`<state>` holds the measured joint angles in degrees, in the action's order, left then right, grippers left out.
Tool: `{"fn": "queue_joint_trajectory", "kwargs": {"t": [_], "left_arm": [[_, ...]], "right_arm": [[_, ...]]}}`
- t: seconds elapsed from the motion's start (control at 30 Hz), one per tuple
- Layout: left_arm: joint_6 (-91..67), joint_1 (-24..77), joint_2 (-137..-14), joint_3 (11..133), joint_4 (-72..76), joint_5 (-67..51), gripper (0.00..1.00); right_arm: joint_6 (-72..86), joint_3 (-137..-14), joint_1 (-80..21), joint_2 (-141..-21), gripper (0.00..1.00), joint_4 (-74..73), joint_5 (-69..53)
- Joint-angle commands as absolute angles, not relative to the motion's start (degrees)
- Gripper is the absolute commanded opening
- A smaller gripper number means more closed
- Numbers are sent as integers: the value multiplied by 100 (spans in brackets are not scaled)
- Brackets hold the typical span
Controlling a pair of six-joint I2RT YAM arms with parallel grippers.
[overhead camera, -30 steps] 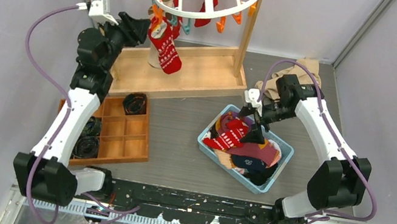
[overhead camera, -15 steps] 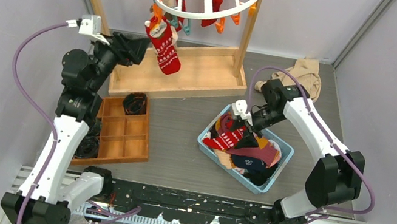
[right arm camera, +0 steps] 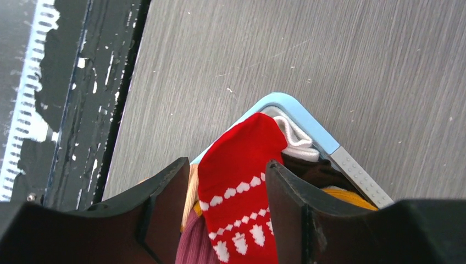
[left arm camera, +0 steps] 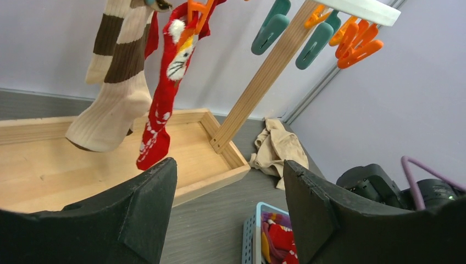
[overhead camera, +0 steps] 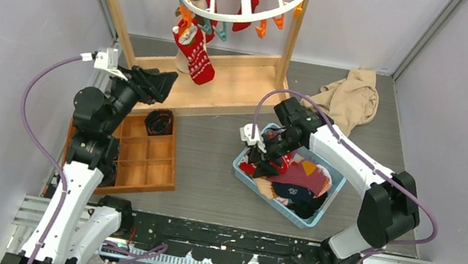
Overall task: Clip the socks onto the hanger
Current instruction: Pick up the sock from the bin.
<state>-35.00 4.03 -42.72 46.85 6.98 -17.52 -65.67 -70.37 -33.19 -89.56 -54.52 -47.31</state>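
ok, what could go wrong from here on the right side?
1. The right end effector straddles the red sock, which lies on a maroon sock; closing could pinch both.
2. It works at a corner of the blue basket, so a finger might catch the rim or drag the basket.

The left arm (overhead camera: pixel 72 190) and right arm (overhead camera: pixel 347 155) had smooth white links between bulky black joints, and black bases. A thin purple cable (overhead camera: pixel 24 104) looped in a wide arc beside each arm. A small white camera block (overhead camera: pixel 107 60) sat at each wrist. The fingers (left arm camera: pixel 137 214) were matte black, thick and angular, with flat inner faces.
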Motion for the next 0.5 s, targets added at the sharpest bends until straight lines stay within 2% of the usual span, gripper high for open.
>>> {"fn": "queue_joint_trajectory", "kwargs": {"t": [0.0,0.2,0.37,0.43,0.47], "left_arm": [[-3711,376,-4048,4537,974,-1736,72],[-3753,374,-4070,4481,1067,-1865,72],[-3801,369,-4146,4462,1240,-2122,72],[-3813,374,-4156,4412,1388,-2244,72],[-3826,370,-4156,4378,1476,-2315,72]], "right_arm": [[-5500,-6765,-3513,-8875,58,-4522,-4224],[-4999,-6595,-3646,-8856,41,-4140,-4027],[-4681,-6664,-3655,-8655,10,-4076,-3981],[-4513,-6696,-3581,-8429,2,-4065,-3996],[-4469,-6686,-3500,-8273,1,-4050,-4034]]}}
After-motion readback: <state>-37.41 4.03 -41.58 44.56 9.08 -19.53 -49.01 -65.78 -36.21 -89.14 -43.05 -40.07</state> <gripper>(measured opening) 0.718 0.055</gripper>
